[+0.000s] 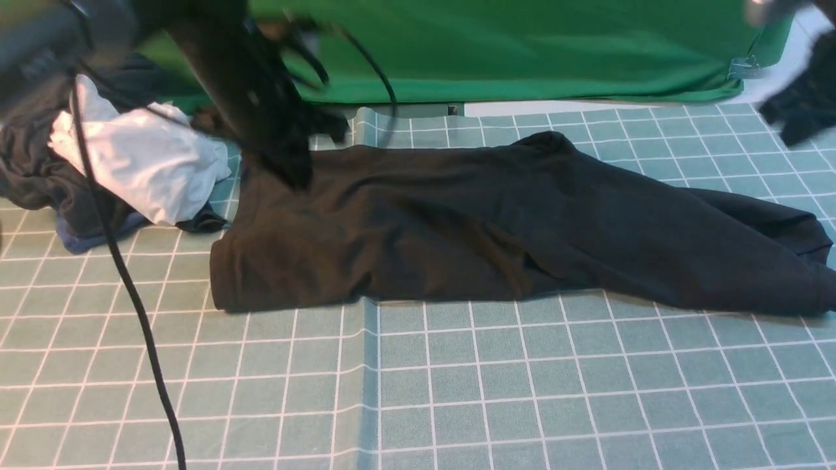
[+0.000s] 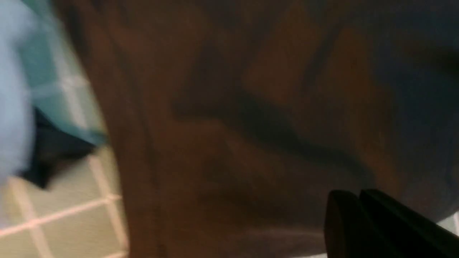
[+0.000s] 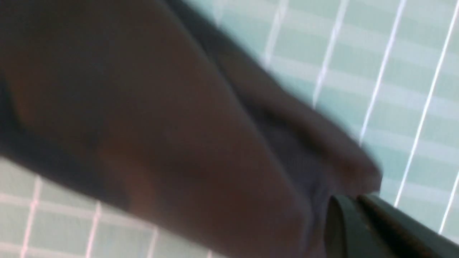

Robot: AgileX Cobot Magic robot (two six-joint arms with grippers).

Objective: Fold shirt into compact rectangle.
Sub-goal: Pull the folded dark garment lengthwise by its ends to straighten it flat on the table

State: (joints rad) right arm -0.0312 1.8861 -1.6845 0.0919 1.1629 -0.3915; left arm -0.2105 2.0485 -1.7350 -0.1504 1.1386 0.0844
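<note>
Grid mat (image 1: 457, 391) fills the near ground, and a black cable (image 1: 140, 313) hangs across its near-left corner. Beyond that bare stretch the shirt (image 1: 457, 228) lies on the mat's middle as a long band running left to right. Its left end is squared off; its right end is rumpled and reaches the mat's right edge. The left gripper (image 1: 295, 175) is raised over the shirt's far-left corner with its jaws pressed together. Whether cloth is caught between them I cannot tell: the left wrist view is blurred and shows only dark fingers (image 2: 376, 222) over fabric. The right gripper (image 1: 800, 98) is a dark smear above the mat's far-right corner, perhaps clear of the shirt, and its jaws cannot be made out. A white garment (image 1: 144, 163) sits on a dark bundle (image 1: 32, 176) at the mat's left edge, just beside the shirt.
</note>
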